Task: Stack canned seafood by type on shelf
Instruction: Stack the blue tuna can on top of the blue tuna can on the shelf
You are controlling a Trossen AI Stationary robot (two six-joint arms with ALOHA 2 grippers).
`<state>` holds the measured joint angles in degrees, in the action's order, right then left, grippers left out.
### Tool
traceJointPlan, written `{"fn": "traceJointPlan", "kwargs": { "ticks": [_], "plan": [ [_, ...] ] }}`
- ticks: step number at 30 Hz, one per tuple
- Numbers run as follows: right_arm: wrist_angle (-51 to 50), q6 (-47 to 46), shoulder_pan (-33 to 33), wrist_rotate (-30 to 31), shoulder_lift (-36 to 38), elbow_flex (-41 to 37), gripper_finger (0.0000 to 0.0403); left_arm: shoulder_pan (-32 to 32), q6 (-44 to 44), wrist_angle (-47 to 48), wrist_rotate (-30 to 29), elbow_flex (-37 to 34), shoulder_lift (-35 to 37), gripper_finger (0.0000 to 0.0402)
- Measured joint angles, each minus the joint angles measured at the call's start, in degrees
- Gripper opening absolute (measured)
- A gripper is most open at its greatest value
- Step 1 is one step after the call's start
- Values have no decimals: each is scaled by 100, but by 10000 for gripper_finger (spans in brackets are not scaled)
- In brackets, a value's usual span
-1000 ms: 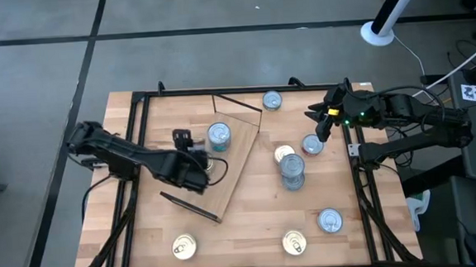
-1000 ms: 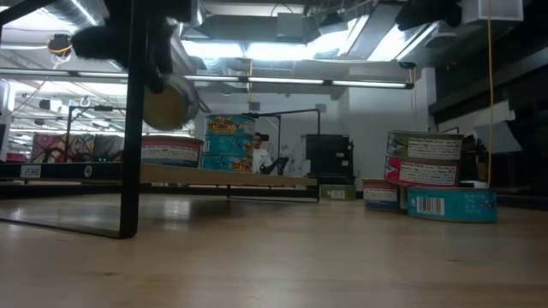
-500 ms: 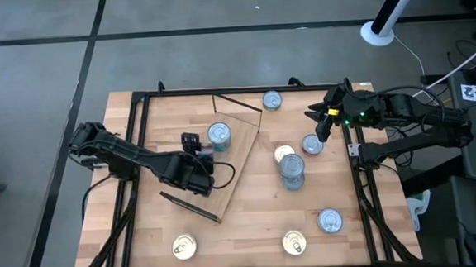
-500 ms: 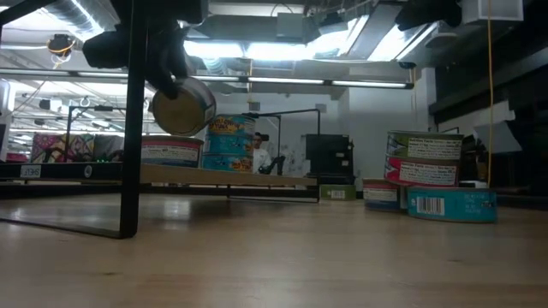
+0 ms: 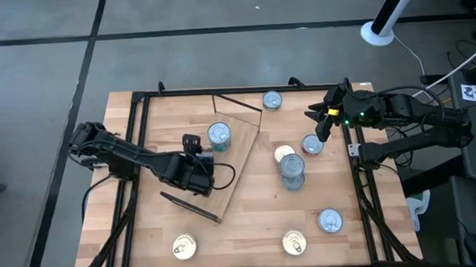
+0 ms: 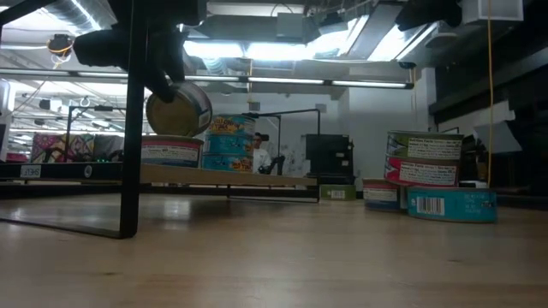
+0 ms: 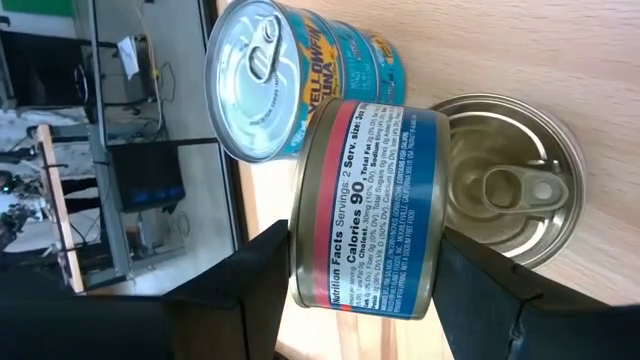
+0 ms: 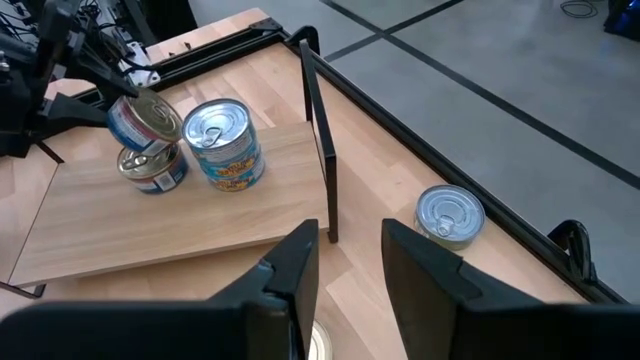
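1. Slatted wooden tabletop [image 5: 252, 228] carries the tilted plywood shelf [image 5: 231, 163] and scattered tins.
2. Left gripper [image 7: 365, 275] clamps a blue-red labelled tin [image 7: 368, 205] by its flat ends, tilted above a gold-lidded tin [image 7: 510, 180] on the shelf, beside the yellowfin tuna stack [image 7: 290, 70].
3. Rigid and fairly weighty, I judge; the glossy label looks slippery, so a grip across the flat ends suits.
4. Right gripper [image 8: 350, 255] waits near the table's far right edge, its fingers narrowly parted, holding nothing.
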<state>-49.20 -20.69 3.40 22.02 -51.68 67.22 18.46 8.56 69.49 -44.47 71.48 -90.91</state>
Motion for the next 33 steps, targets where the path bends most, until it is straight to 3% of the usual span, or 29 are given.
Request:
{"fn": "traceJointPlan", "kwargs": {
  "ticks": [22, 33],
  "plan": [
    [29, 0, -7, -75, 6, -81, 113, 67, -1029, -307, 237, -2, 0, 206],
    [1413, 168, -7, -1153, -111, -1290, 113, 70, -699, -281, 26, -2, -2, 206]
  ]
}}
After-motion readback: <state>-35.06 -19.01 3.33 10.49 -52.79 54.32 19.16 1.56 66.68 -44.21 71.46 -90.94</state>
